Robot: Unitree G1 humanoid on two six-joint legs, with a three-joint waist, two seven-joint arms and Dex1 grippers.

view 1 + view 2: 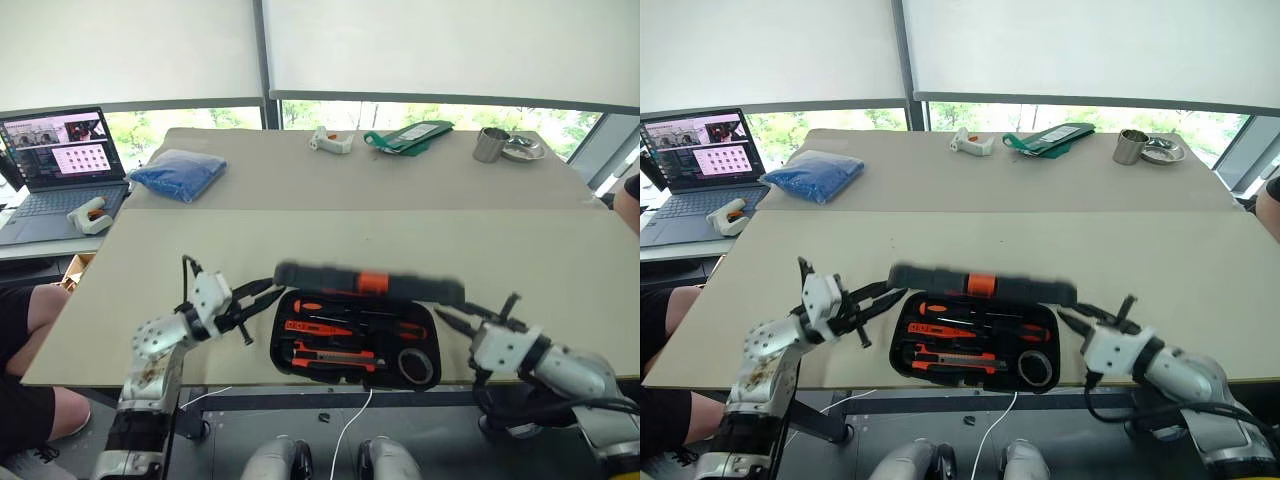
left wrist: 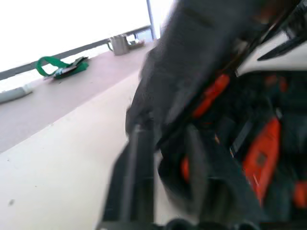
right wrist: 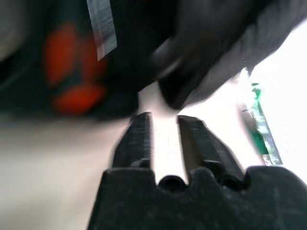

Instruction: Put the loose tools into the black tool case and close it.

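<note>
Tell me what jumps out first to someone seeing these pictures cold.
The black tool case at the near table edge, its lid standing partway up and blurred, with orange-handled tools and a tape roll seated inside. The left gripper and right gripper flank the lid's ends, fingers apart. Farther left, a lit laptop beside a blue bag.

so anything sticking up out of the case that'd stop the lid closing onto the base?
Nothing visible. The tools lie low in the recesses of the black tool case, tape roll included. The lid hangs partway over the base, with the left gripper and right gripper at its two ends.
</note>
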